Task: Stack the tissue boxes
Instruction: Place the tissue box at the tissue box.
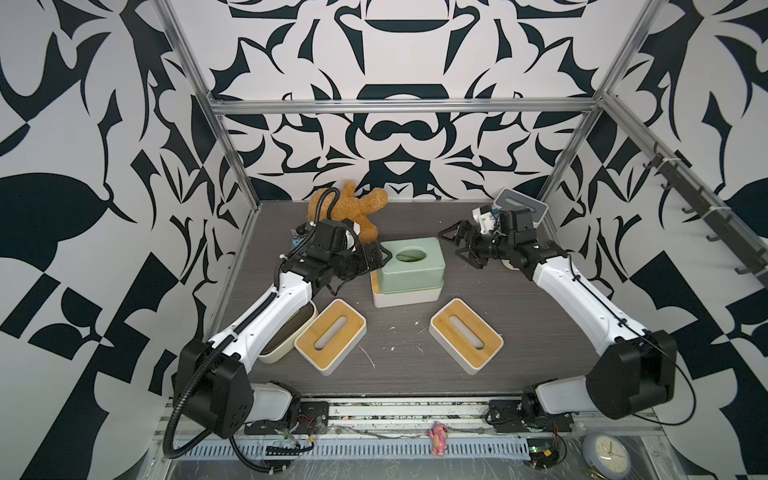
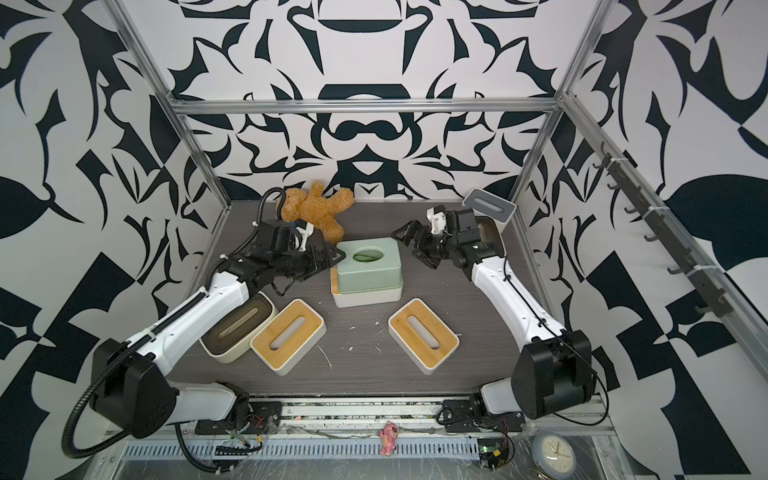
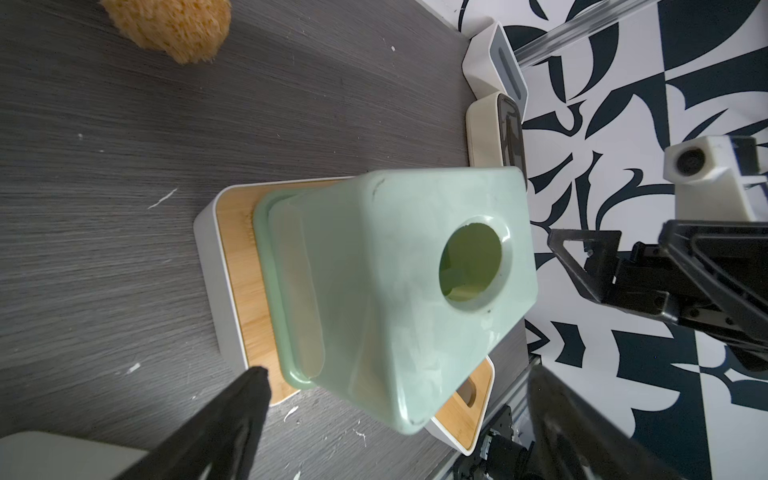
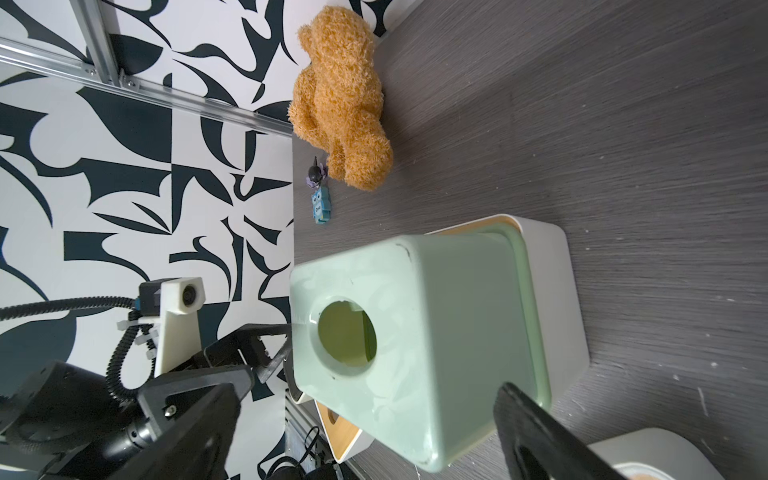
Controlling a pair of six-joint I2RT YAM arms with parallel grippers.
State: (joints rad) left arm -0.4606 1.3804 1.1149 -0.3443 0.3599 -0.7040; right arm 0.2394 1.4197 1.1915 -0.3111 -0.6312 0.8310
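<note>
A sage green tissue box (image 1: pixel 409 266) (image 2: pixel 368 266) (image 3: pixel 395 282) (image 4: pixel 436 345) sits on a white one with a bamboo lid (image 1: pixel 409 296) (image 3: pixel 208 266) mid-table. My left gripper (image 1: pixel 358 272) (image 3: pixel 397 374) is open at the green box's left end, with one fingertip by its top corner. My right gripper (image 1: pixel 459 249) (image 4: pixel 365 390) is open, a little apart from the right end. Two more bamboo-lid boxes (image 1: pixel 330 336) (image 1: pixel 465 336) lie in front. A cream dark-lid box (image 1: pixel 286 338) lies under my left arm. Another cream one (image 2: pixel 488 232) lies behind my right wrist. A grey-lid box (image 1: pixel 521 205) stands in the back right corner.
A brown teddy bear (image 1: pixel 353 208) (image 4: pixel 340 99) lies at the back left, with a small blue owl toy (image 4: pixel 321 205) beside it near the wall. Metal frame posts mark the table's back corners. A pink toy (image 1: pixel 437 442) and a clock (image 1: pixel 604 455) lie in front of the arm bases.
</note>
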